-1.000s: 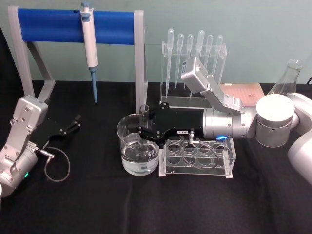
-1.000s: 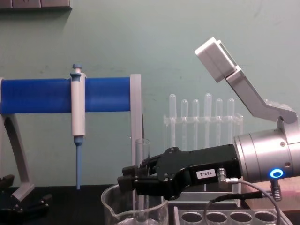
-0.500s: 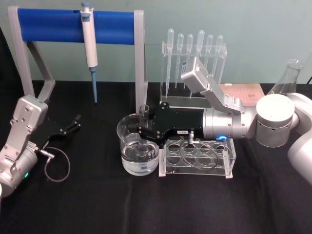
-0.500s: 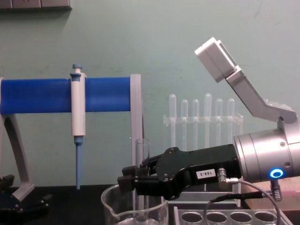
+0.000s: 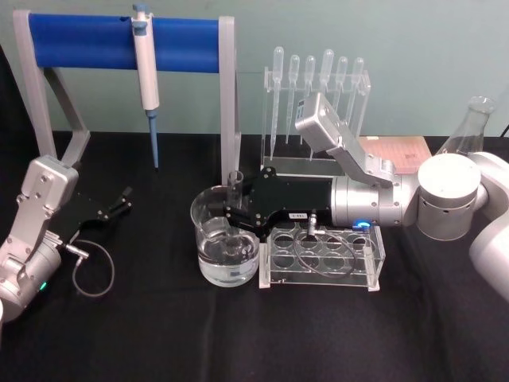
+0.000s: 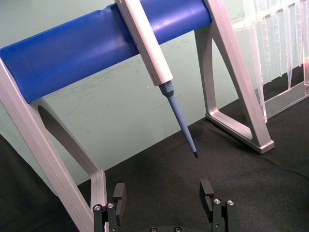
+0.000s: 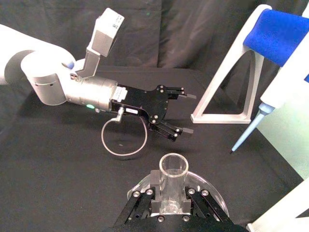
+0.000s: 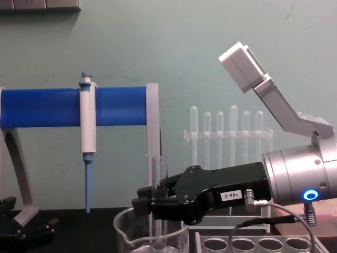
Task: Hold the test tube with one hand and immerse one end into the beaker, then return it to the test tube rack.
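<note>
Chest view has the long clear glass test tube (image 8: pixel 159 171) upright in the wide clear glass beaker (image 8: pixel 122 232), its lower end below the rim, clamped between the fingers of the black right gripper (image 8: pixel 143 202), which reaches over the clear plastic test tube rack (image 5: pixel 318 269) just beside the beaker. Well apart, on the beaker's other side, the left gripper (image 5: pixel 119 201) rests on the black table (image 5: pixel 238 334), fingers spread, holding nothing

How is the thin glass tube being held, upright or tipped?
Upright. The test tube stands vertical, open rim on top, clamped by the right end effector, its lower part reaching down inside the beaker.
</note>
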Action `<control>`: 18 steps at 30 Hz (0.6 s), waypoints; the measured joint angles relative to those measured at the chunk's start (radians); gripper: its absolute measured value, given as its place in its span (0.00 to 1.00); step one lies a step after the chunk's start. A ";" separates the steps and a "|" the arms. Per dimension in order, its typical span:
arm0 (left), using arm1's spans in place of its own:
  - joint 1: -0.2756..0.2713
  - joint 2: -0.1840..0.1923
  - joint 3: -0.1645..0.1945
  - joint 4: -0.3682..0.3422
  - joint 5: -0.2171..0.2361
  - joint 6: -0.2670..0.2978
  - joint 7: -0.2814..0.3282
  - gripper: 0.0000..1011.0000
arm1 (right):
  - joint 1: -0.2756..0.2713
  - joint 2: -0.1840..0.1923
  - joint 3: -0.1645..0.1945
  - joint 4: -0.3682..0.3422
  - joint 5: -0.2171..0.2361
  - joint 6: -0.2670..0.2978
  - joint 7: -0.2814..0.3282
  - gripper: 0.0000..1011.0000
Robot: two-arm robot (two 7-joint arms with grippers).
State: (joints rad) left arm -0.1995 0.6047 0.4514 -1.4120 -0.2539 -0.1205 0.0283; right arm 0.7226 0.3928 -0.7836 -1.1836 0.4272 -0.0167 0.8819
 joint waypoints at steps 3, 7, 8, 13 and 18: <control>0.000 0.000 0.000 0.000 0.000 0.000 0.000 0.99 | 0.000 0.000 0.000 0.000 0.000 0.000 0.000 0.22; 0.000 0.000 0.000 0.000 0.000 0.000 0.000 0.99 | 0.000 0.000 0.000 0.000 0.000 0.000 0.000 0.22; 0.000 0.000 0.000 0.000 0.000 0.000 0.000 0.99 | 0.000 0.000 0.000 0.000 0.000 0.000 0.000 0.22; 0.000 0.000 0.000 0.000 0.000 0.000 0.000 0.99 | 0.000 0.000 0.000 0.000 0.000 0.000 0.000 0.22; 0.000 0.000 0.000 0.000 0.000 0.000 0.000 0.99 | 0.000 0.000 0.000 0.000 0.000 0.000 0.000 0.22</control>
State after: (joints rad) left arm -0.1995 0.6047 0.4514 -1.4120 -0.2539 -0.1206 0.0283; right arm 0.7226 0.3928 -0.7836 -1.1836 0.4272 -0.0167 0.8819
